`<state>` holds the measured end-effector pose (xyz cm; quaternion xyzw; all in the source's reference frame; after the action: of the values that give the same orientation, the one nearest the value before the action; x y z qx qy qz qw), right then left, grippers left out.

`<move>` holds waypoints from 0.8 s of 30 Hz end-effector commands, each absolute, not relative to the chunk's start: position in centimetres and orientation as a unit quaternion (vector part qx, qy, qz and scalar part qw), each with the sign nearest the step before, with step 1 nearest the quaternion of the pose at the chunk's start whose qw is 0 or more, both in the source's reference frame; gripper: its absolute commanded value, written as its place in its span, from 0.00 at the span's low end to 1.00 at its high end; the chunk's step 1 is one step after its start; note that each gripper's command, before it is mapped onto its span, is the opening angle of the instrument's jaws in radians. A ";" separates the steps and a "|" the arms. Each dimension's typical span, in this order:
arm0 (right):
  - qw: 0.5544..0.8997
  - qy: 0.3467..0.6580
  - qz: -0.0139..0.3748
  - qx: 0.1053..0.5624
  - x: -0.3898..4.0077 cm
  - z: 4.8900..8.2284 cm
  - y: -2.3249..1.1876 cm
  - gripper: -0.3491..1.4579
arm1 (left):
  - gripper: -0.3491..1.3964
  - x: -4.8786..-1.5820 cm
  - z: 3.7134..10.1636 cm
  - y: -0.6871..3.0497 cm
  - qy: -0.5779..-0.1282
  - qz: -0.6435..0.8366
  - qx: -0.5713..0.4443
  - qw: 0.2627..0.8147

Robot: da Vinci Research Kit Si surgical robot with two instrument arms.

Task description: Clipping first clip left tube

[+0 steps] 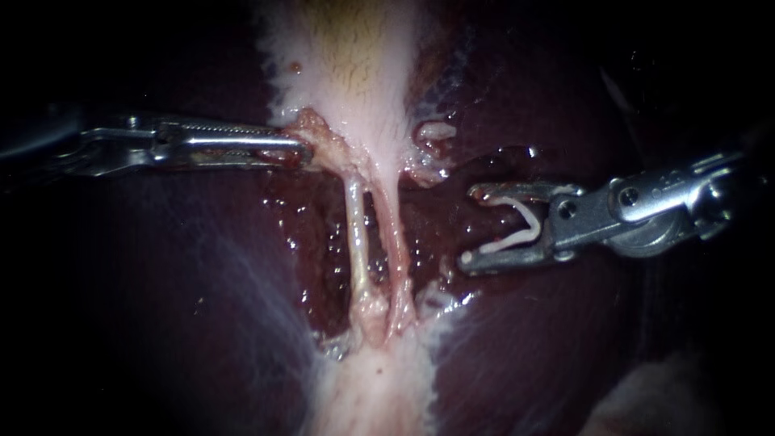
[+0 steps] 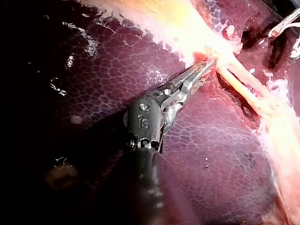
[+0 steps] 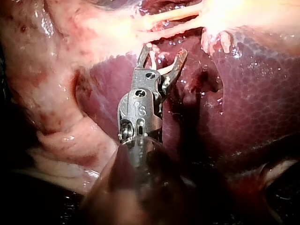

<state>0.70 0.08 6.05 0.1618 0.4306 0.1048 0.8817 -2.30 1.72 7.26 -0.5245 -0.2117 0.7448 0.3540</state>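
Nearest us, our slender steel right tool (image 1: 472, 226), jaws spread wide, cradles a white V-shaped plastic clip (image 1: 517, 241), apart from the pale left tube (image 1: 358, 242) stretched over dark maroon liver (image 1: 202, 323). Our left tool (image 1: 303, 152) pinches pink tissue (image 1: 319, 133) above that tube.

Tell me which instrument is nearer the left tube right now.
Left. The left instrument grips gallbladder tissue just beside the left tube's upper end; the right instrument, carrying a clip, sits apart on the far side of the right tube.
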 end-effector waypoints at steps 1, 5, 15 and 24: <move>0.882 0.431 0.105 0.162 0.70 6.05 0.08 0.47 | 0.00 -2.29 7.26 1.72 -0.212 0.745 -0.525 0.354; 0.882 0.431 0.105 0.162 0.70 6.05 0.08 0.47 | 0.00 -2.22 7.15 1.75 -0.215 0.744 -0.525 0.354; 0.882 0.431 0.105 0.162 0.70 6.05 0.08 0.47 | 0.00 -1.91 6.36 1.86 -0.217 0.733 -0.533 0.363; 0.879 0.435 0.104 0.167 0.74 6.05 0.08 0.47 | 0.00 -1.89 6.05 1.87 -0.211 0.729 -0.542 0.361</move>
<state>0.75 0.08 6.04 0.1687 0.4356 0.1030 0.8782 -1.89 1.86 6.05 -0.5421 -0.2108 0.7288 0.3612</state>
